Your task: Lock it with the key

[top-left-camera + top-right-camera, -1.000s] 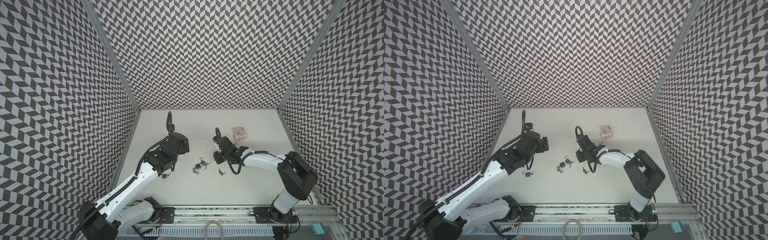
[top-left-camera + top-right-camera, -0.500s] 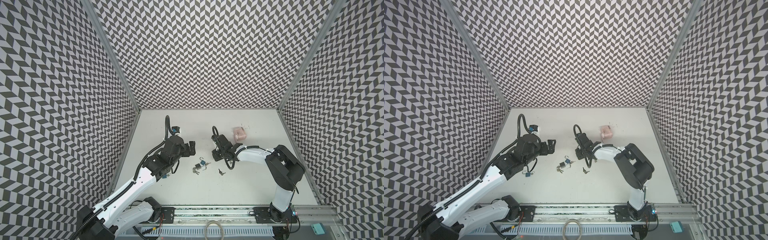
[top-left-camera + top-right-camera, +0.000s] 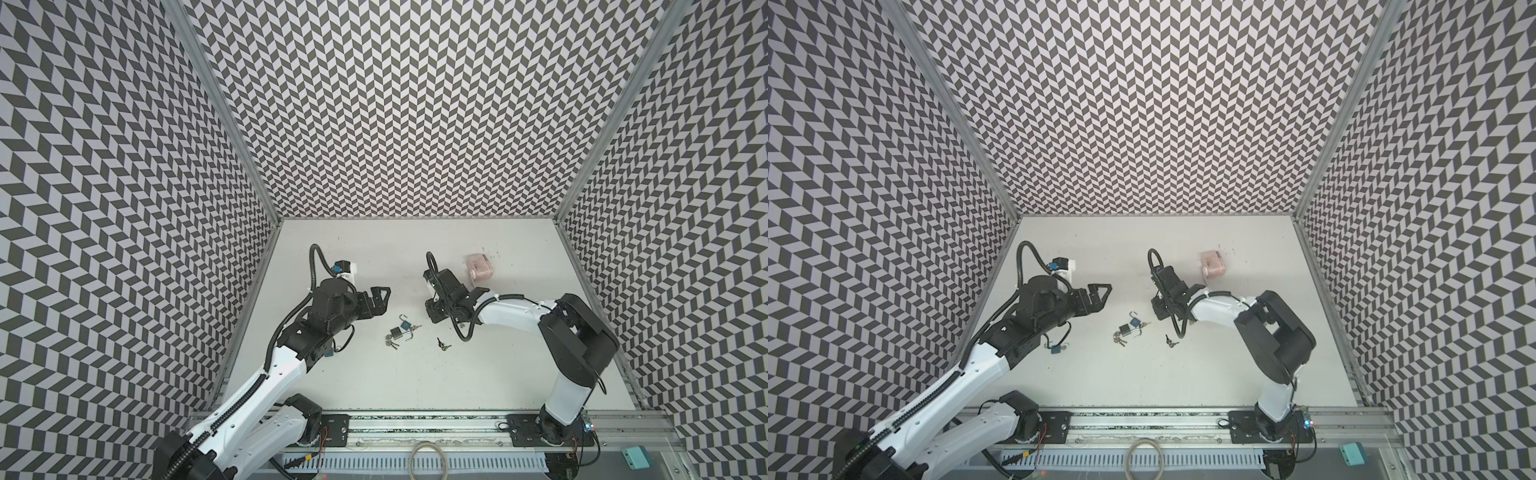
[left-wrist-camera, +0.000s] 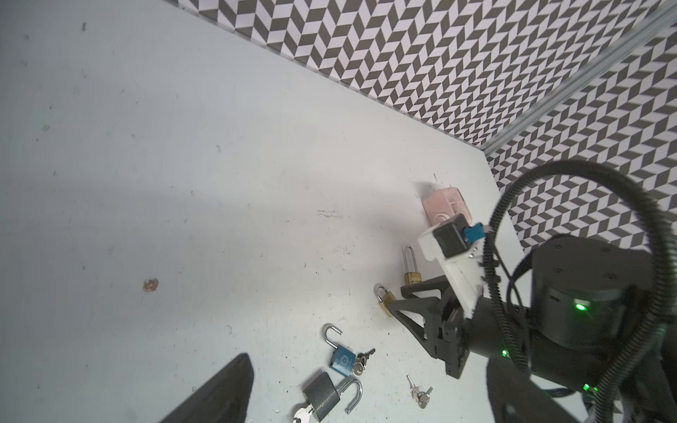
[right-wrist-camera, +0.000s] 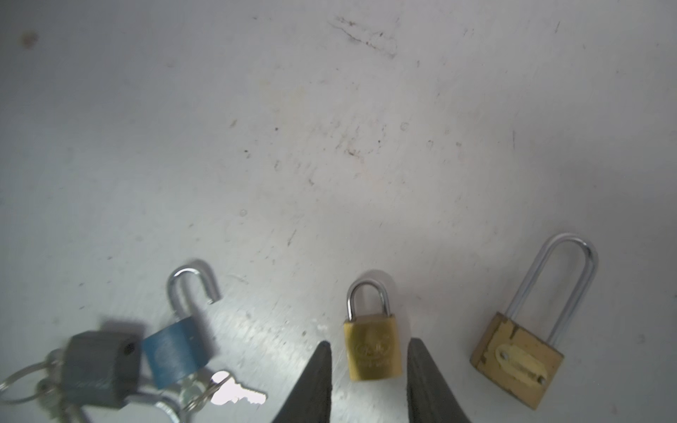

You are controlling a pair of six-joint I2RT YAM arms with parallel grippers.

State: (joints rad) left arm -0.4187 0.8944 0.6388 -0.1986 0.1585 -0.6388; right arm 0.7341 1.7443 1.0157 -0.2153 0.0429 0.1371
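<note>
Along the near edge ran an aluminium rail carrying both arm bases. Beyond it the white bench lay bare up to its middle, and bare again from the arms to the back but for one box. Chevron-patterned walls closed in the left, right and far sides.

Mid-bench, a loose pair of keys lay nearest. To their left sat a grey padlock with keys on a ring at its base, and just behind it a blue padlock, also with keys at its base. Both shackles were swung open.

The left end effector hovered left of and behind these, spread wide and holding nothing. The right end effector pointed down, its dark fingers partly open astride a small brass padlock. A slim gap showed on each side, so nothing was gripped.

That lock's chrome shackle was shut. Beside it lay a scuffed long-shackle brass padlock, also shut. Farther back sat a pale pink box. The bench surface was scratched and smudged.
</note>
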